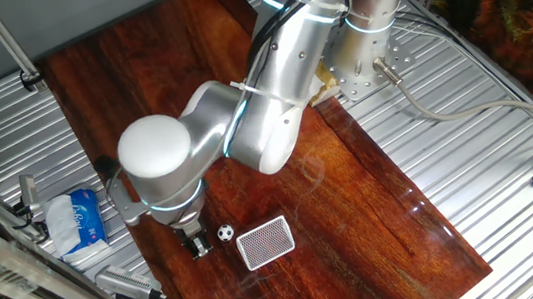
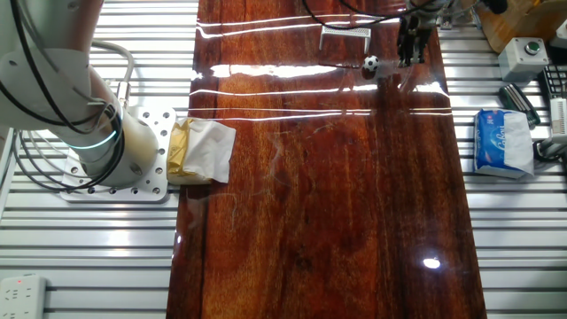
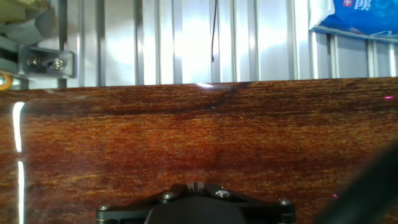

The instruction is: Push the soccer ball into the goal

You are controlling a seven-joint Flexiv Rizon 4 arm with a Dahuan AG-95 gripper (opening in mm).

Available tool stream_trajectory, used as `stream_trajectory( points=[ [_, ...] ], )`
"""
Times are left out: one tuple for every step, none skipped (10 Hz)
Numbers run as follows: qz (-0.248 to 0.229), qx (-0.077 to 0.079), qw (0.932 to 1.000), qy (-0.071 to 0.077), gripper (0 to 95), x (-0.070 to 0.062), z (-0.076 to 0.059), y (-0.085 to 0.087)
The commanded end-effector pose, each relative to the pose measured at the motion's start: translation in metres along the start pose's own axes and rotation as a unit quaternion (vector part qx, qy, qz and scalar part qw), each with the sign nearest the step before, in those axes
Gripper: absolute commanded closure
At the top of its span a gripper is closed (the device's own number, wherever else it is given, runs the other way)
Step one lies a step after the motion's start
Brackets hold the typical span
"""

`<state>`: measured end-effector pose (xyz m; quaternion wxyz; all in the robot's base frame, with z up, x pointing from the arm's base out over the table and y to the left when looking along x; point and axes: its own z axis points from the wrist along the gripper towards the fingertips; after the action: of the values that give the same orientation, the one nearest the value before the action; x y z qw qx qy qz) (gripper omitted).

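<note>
Bright overhead light, white glare streaks on my glossy wooden table (image 2: 319,177) at upper frame, my hand view soft, dark blur lower right

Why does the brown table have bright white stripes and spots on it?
That is glare from lights on the shiny wooden table: in the other fixed view, white streaks cross the far end near the soccer ball, and a bright spot sits near the front; the hand view has a streak at its left edge; in one fixed view the wood looks duller, with only faint sheen.
</note>
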<state>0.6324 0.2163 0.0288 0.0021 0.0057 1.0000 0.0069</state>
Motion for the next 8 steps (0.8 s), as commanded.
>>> stream_trajectory(
  points=[
    [0.011,-0.001,0.9999,0.006,95.0,-0.0016,0.0013,0.0011],
    [0.011,-0.001,0.9999,0.005,95.0,-0.0016,0.0013,0.0011],
    [0.013,-0.001,0.9999,0.006,95.0,-0.0016,0.0013,0.0011],
    [0.012,-0.001,0.9999,0.007,95.0,-0.0016,0.0013,0.0011],
    [0.011,-0.002,0.9999,0.008,95.0,-0.0016,0.0013,0.0011],
    [0.012,-0.003,0.9999,0.009,95.0,-0.0016,0.0013,0.0011],
    [0.013,-0.003,0.9999,0.01,95.0,-0.0015,0.0013,0.0012],
    [0.017,-0.004,0.9998,0.01,95.0,-0.0012,0.0018,0.0028]
  ],
)
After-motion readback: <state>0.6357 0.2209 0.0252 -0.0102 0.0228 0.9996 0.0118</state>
